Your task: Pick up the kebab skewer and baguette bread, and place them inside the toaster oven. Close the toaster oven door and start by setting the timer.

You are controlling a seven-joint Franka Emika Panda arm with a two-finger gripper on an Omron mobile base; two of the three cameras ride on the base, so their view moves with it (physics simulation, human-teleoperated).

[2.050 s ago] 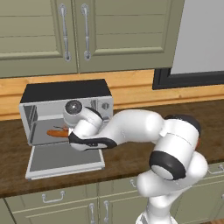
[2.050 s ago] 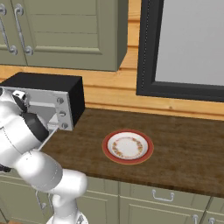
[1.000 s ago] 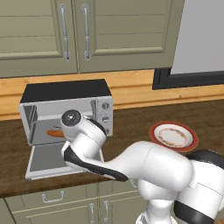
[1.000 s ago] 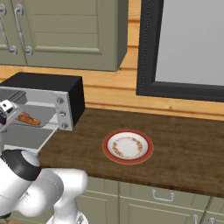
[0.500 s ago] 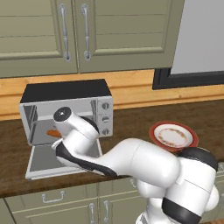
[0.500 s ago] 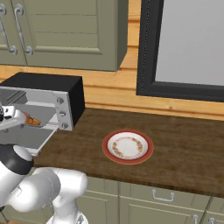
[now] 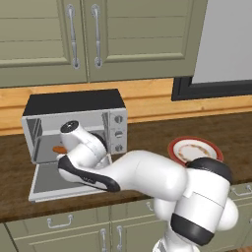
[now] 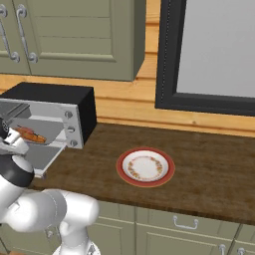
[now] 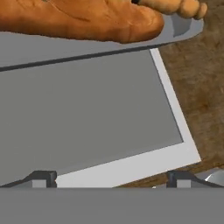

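The toaster oven [image 7: 74, 106] stands at the counter's left with its door [image 9: 87, 113] folded down flat. Inside, the orange-brown baguette bread [image 9: 83, 19] lies on a grey tray [image 9: 183, 28]. The kebab skewer's brown chunks [image 9: 183, 6] rest just behind it. The loaf also peeks out past my arm [image 7: 59, 149] and shows in the oven mouth [image 8: 29, 134]. My gripper [image 9: 109, 179] hovers open over the door's grey glass, close to its outer edge, with nothing between its fingertips [image 9: 41, 178].
A red-rimmed plate [image 7: 195, 150] [image 8: 145, 166] sits bare on the wooden counter right of the oven. Three knobs [image 7: 118, 133] line the oven's right side. Green cabinets hang above, and a dark-framed window is at the right.
My arm has swung left and the hand has drawn back out of the oven mouth to above the open door. The loaf and skewer stay inside.
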